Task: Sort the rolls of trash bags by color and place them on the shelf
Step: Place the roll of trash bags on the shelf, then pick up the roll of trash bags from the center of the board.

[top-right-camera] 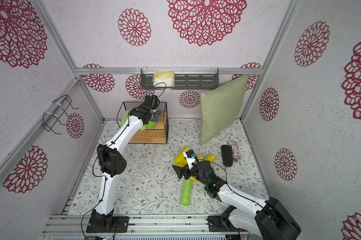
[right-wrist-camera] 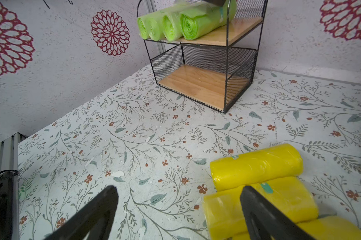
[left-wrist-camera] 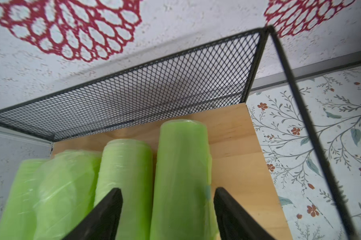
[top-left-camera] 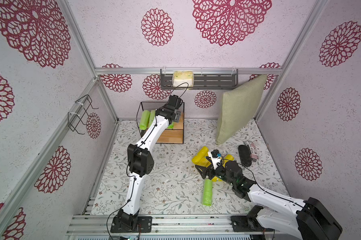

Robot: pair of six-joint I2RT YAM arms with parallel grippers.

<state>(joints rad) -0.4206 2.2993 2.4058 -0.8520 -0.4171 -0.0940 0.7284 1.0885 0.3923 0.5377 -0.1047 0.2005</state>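
Observation:
The shelf (top-left-camera: 171,135) stands at the back, against the wall. Several lime-green rolls (left-wrist-camera: 127,166) lie side by side on its top board (left-wrist-camera: 237,145), also seen in the right wrist view (right-wrist-camera: 188,22). My left gripper (left-wrist-camera: 167,197) hovers over them, open, its fingers either side of the outermost roll (left-wrist-camera: 181,155). One more green roll (top-left-camera: 207,192) lies on the table. Yellow rolls (top-left-camera: 200,154) are heaped mid-right (right-wrist-camera: 256,164). My right gripper (right-wrist-camera: 179,195) is open and holds nothing, well above the table just left of that heap, one finger in front of a yellow roll (right-wrist-camera: 279,199).
A green cushion (top-left-camera: 237,110) leans on the back right corner. A black case (top-left-camera: 244,155) and a striped packet (top-left-camera: 252,151) lie right of the yellow heap. The grey wall rack (top-left-camera: 217,81) holds a tissue pack (top-left-camera: 182,79). A wire bracket (top-left-camera: 82,114) hangs on the left wall.

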